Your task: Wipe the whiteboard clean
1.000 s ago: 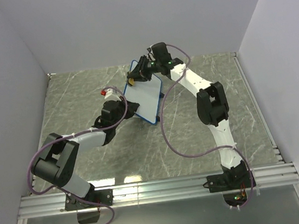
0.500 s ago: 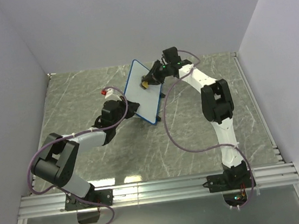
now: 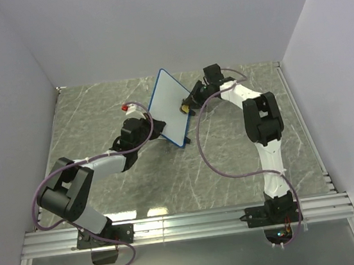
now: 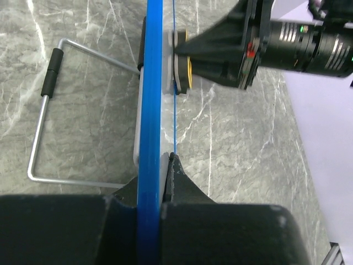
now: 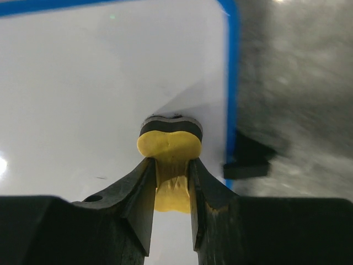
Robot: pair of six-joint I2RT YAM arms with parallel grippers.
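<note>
My right claw (image 5: pixel 169 168) is pinched shut on the yellow eraser (image 5: pixel 168 144), its dark pad pressed flat against the whiteboard (image 5: pixel 83 77) straight ahead of my fingertips. Over the last second I have dragged it from the board's opposite edge across the white face to just inside the blue frame, close beside a black foot (image 5: pixel 248 160). My left claw (image 4: pixel 159 165) stays clamped on the board's blue edge, holding it up on edge over the marble table (image 3: pixel 97 110), the wire stand (image 4: pixel 41 132) off to that claw's left.
</note>
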